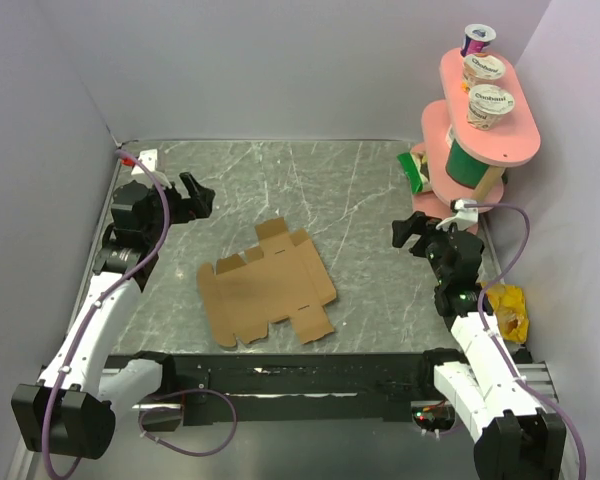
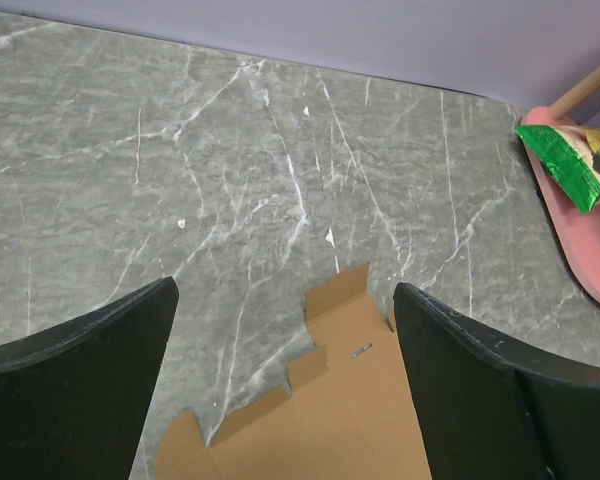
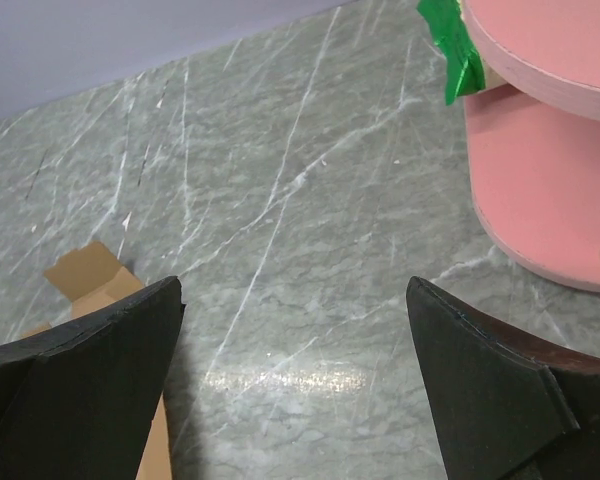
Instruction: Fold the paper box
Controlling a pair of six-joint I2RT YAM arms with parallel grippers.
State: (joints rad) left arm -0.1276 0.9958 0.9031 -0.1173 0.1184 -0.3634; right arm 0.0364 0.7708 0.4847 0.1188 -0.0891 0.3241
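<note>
The flat brown die-cut cardboard paper box is laid unfolded on the grey marbled table, between the left end effector and the right end effector, both spread apart and empty. Lying flush, the sheet may be pushed aside rather than lifted.

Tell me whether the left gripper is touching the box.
Apart. The top view shows the left gripper open near the left side, with bare table between its fingertips and the box, which lies flat.
</note>
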